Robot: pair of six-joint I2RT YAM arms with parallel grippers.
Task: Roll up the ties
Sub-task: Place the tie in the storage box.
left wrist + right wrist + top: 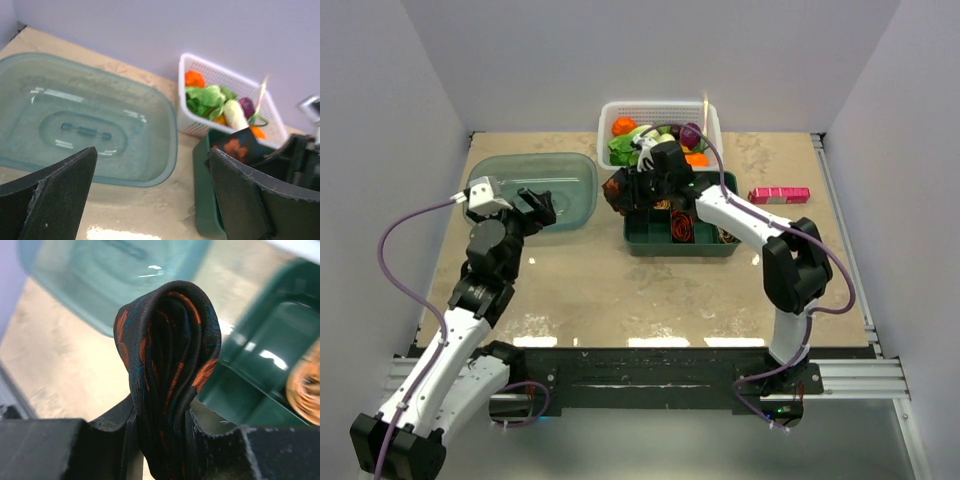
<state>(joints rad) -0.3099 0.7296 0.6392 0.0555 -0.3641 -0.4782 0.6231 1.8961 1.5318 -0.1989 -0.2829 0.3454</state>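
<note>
Rolls lay in the tray; my right fingers gripped the rolled black tie, not yet placed; left fingers stood open.

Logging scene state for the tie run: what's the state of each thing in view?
Black tie: rolled, gripped, held aloft.
Right end effector: shut on black tie.
Left end effector: open, empty.
Green tray: holds rolled ties.
Teal lid: lying flat.
White basket: full.
Pink box: lying flat.

Bright, even light puts white glare on the table, and the right wrist background blurs.
</note>
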